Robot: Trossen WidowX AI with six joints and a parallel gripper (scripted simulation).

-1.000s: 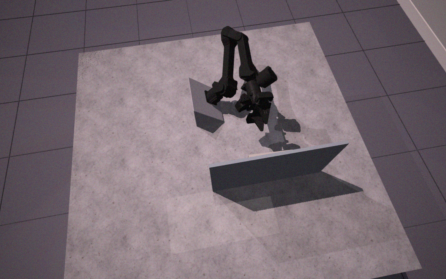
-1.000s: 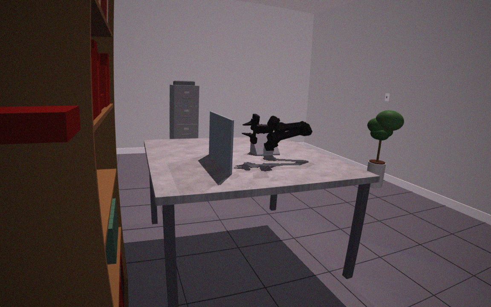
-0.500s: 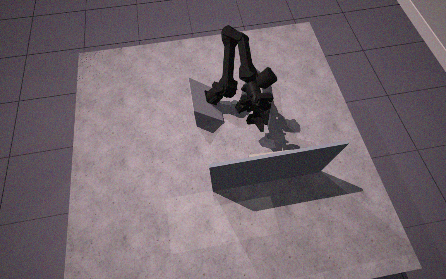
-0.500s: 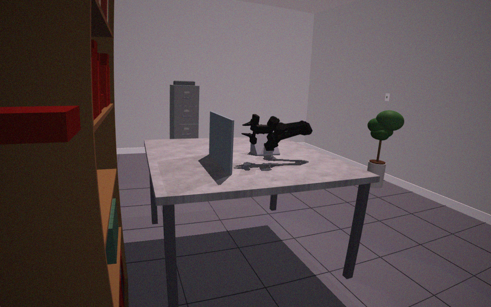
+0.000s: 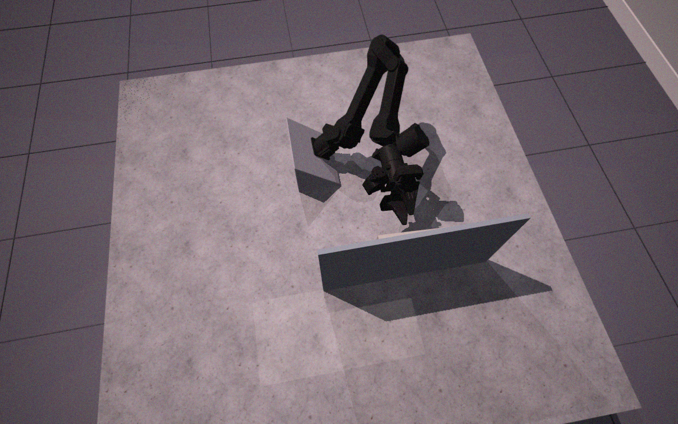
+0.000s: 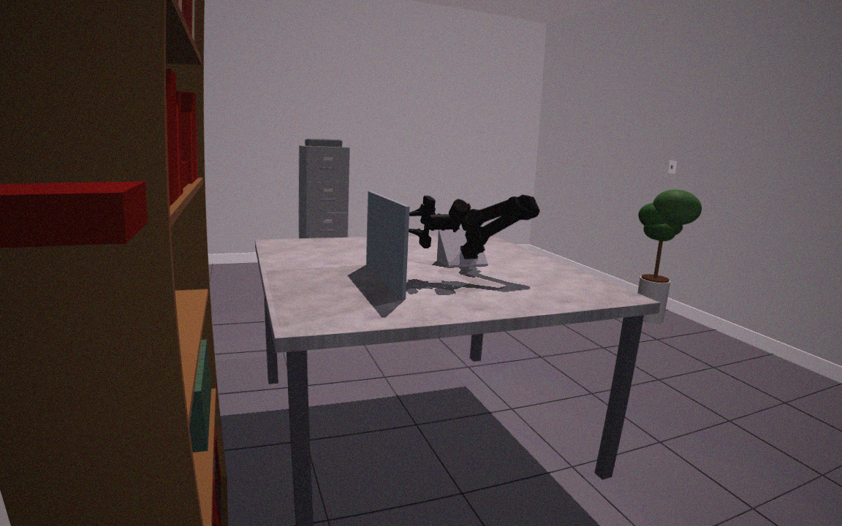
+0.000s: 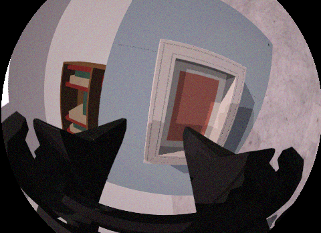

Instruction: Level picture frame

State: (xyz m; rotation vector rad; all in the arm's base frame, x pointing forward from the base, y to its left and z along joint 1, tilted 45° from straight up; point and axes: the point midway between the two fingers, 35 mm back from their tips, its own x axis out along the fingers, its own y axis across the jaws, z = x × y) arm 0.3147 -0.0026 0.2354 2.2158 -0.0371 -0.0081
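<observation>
1. One black claw (image 5: 408,217) (image 6: 411,222) (image 7: 155,128) pointed, in the top view, toward an upright blue panel (image 5: 409,258) (image 6: 387,242) (image 7: 130,75); its fingers were parted. The picture frame (image 5: 394,235) (image 7: 160,92) showed only as a thin pale edge on the panel's claw-facing side. A grey wedge-shaped block (image 5: 315,174) (image 6: 453,248) sat behind the claw, on the tabletop (image 5: 199,211) (image 6: 509,288).

2. From the exterior, the claw hung above the tabletop, near the panel, its two fingers one above the other. The panel hid the picture frame. A filing cabinet (image 6: 324,189) stood well apart, beyond the claw.

3. In the wrist view, the claw was released, grasping nothing. The picture frame, around a red-brown picture, lay ahead of it, partly covered by one finger. Whether the frame touched the claw could not be told.
</observation>
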